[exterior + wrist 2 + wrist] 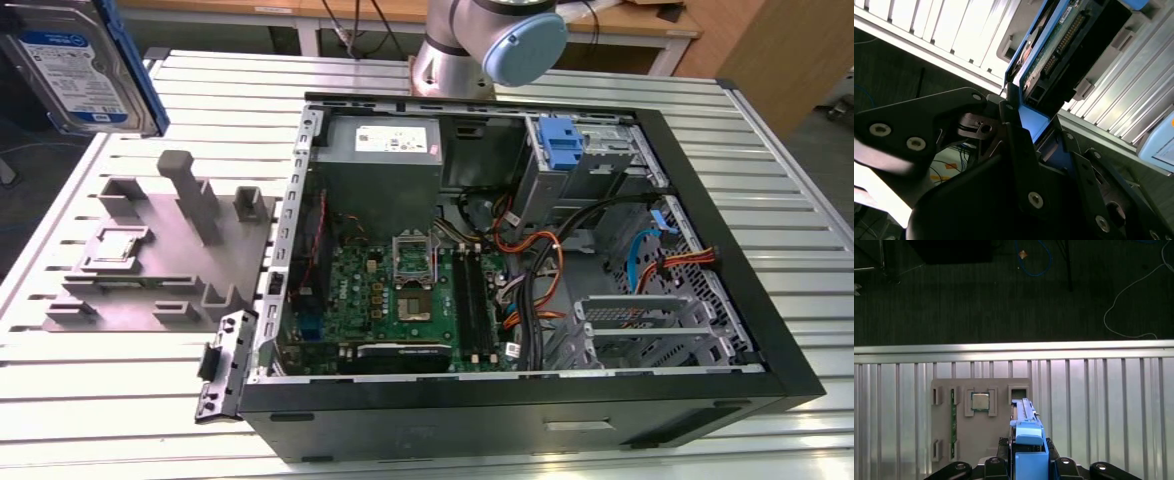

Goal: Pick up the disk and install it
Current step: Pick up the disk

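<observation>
The tool (1030,462) gripped the disk (78,62) on edge, its long axis running straight out from the tool, raised above the grey holder (147,255) on the counter (774,160); the open computer case (534,405) lay well apart, toward the exterior view's right.

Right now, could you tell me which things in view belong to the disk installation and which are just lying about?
Job in hand:
disk, held in the claw
open computer case

Lying about:
grey holder tray
processor chip on that tray
memory stick on that tray
empty blue bracket inside the case
</observation>
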Controlling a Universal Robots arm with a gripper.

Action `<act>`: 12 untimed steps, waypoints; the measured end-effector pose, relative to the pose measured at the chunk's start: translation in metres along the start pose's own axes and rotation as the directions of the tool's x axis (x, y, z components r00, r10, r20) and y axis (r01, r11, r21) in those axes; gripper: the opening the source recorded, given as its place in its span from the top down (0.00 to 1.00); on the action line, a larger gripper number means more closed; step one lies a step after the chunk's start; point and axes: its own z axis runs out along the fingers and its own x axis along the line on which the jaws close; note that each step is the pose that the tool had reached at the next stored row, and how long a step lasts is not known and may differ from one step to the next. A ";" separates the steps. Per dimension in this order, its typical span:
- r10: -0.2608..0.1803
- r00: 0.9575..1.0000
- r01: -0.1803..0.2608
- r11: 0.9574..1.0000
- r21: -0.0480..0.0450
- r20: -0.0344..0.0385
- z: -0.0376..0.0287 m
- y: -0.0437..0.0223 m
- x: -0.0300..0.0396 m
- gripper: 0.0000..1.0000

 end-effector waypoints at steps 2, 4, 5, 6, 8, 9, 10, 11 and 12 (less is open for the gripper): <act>0.000 1.000 0.000 1.000 0.000 0.000 -0.0009 0.0000 0.0000 0.64; 0.000 1.000 0.000 1.000 0.000 0.000 -0.0016 0.0000 0.0000 0.64; 0.000 1.000 0.000 1.000 0.000 0.000 -0.0018 0.0000 0.0000 0.64; 0.000 1.000 0.000 1.000 0.000 0.000 -0.0022 0.0000 0.0000 0.64; 0.000 1.000 0.000 1.000 0.000 0.000 -0.0027 0.0000 0.0000 0.64; 0.000 1.000 0.000 1.000 0.000 0.000 -0.0032 0.0000 0.0000 0.64; 0.000 1.000 0.000 1.000 0.000 0.000 -0.0036 0.0000 0.0000 0.64; 0.000 1.000 0.000 1.000 0.000 0.000 -0.0040 0.0001 0.0000 0.64; 0.000 1.000 0.000 1.000 0.000 0.000 -0.0043 0.0001 0.0000 0.64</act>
